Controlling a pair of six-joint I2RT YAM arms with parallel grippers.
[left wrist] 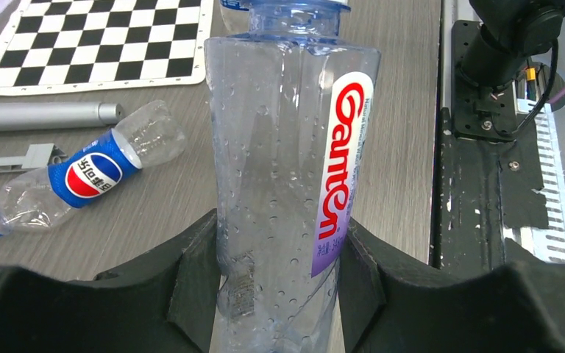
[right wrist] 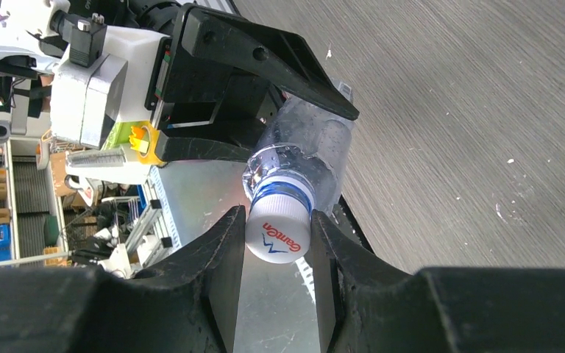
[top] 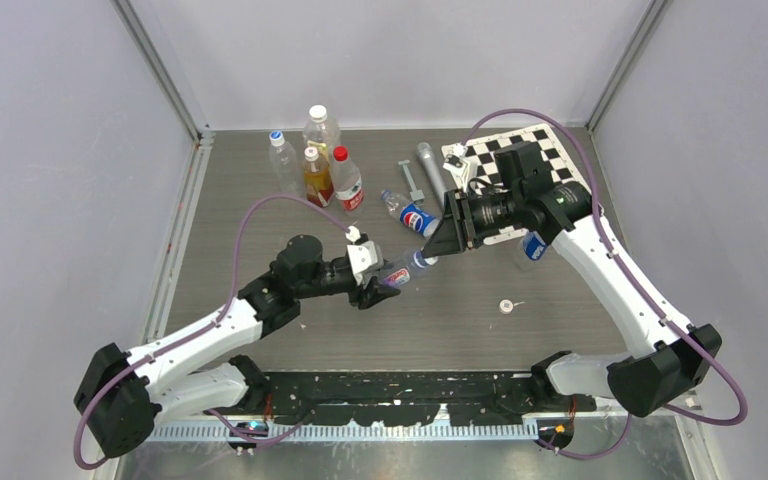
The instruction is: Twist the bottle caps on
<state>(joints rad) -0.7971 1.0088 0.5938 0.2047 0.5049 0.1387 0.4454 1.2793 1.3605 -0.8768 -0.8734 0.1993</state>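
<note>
Tilted bottle (left wrist: 279, 184), white cap (right wrist: 278, 234) rightward between right fingers (right wrist: 217, 287)

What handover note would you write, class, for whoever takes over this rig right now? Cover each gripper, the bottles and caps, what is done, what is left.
Left gripper: shut on the Ganten bottle.
Right gripper: shut on the white cap, which sits on that bottle's neck; tightness cannot be told.
Pepsi bottle lies on its side on the table; a loose white cap lies apart from it.
Done: none confirmed. Left: finish this cap, then the other bottles.
</note>
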